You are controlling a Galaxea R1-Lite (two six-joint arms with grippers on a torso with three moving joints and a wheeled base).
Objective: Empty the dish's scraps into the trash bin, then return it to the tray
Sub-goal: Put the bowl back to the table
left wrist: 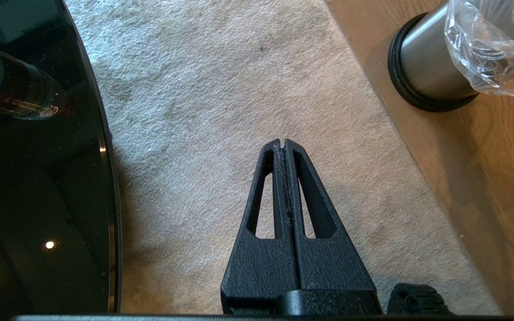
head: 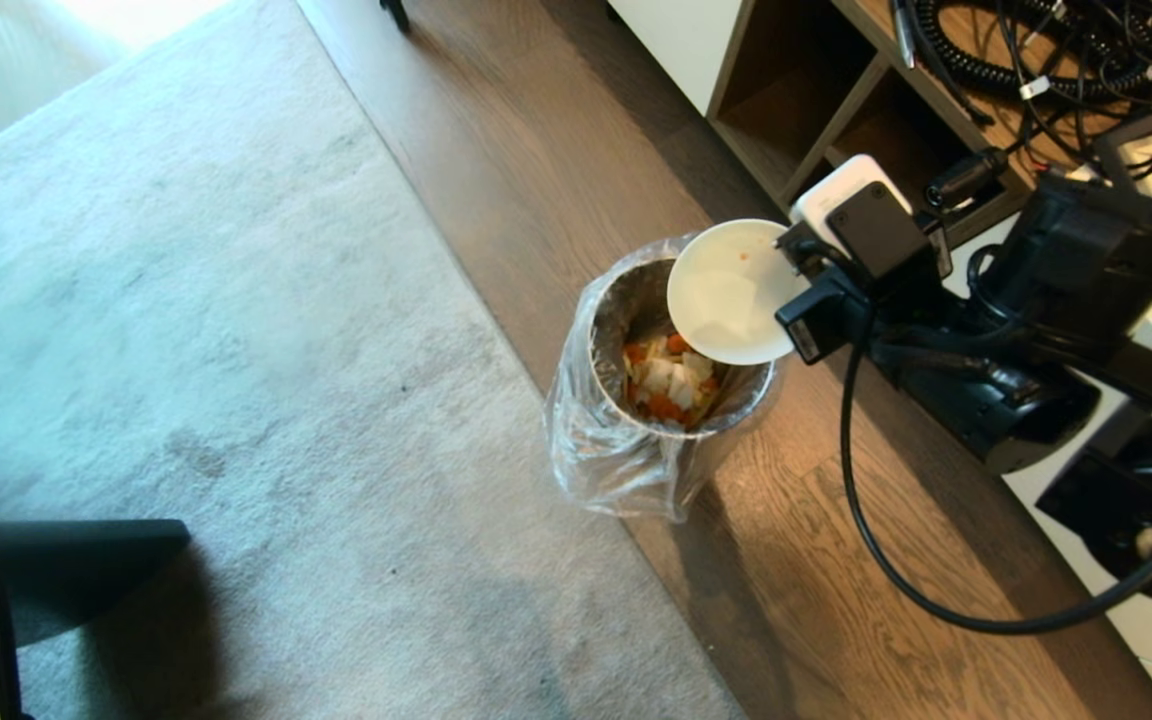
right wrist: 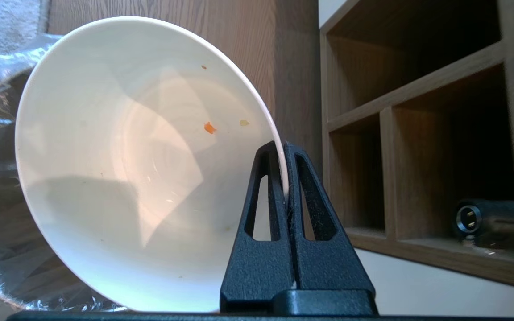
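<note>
My right gripper point(head: 786, 275) point(right wrist: 282, 145) is shut on the rim of the dish point(head: 726, 292) point(right wrist: 136, 165), a white round bowl held open side up over the trash bin point(head: 651, 375). The bowl's inside is nearly bare, with only a few tiny orange and yellow specks point(right wrist: 209, 128). The scraps point(head: 671, 382), orange and white chunks, lie inside the metal bin, which is lined with a crinkled clear bag point(head: 601, 455). In the left wrist view the bin's base point(left wrist: 422, 78) stands on the wood floor. My left gripper point(left wrist: 283, 142) hangs shut and empty over the carpet. The tray is out of view.
A grey carpet point(head: 186, 350) covers the floor on the left, wood flooring point(head: 836, 560) runs under the bin. A wooden shelf unit point(head: 816, 100) with cables on top stands behind my right arm. A dark round glass-topped surface point(left wrist: 38, 178) is beside my left gripper.
</note>
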